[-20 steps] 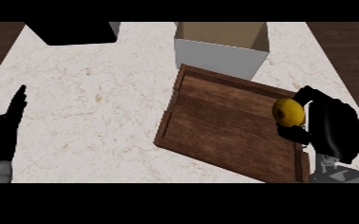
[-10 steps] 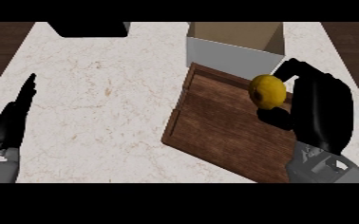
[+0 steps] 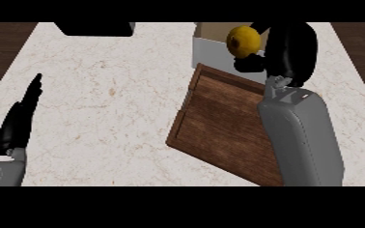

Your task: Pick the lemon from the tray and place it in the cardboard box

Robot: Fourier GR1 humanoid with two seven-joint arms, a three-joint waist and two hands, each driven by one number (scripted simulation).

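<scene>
The yellow lemon (image 3: 243, 40) is lifted off the brown wooden tray (image 3: 221, 125) and sits in my right hand (image 3: 288, 53), whose fingers and thumb curl round it. It hangs over the front wall of the cardboard box (image 3: 214, 46), which stands just behind the tray. The grey right forearm crosses the tray's right side and hides it. My left hand (image 3: 20, 118) rests at the left edge with straight fingers pointing up, holding nothing.
A black object (image 3: 96, 28) lies at the counter's far edge, left of the box. Pale marble counter (image 3: 107, 92) spreads between the left hand and the tray. Dark wood floor shows past both side edges.
My right hand has carried the lemon up and away from the tray to the box's front wall. The view has shifted, so the tray and left hand appear further right.
</scene>
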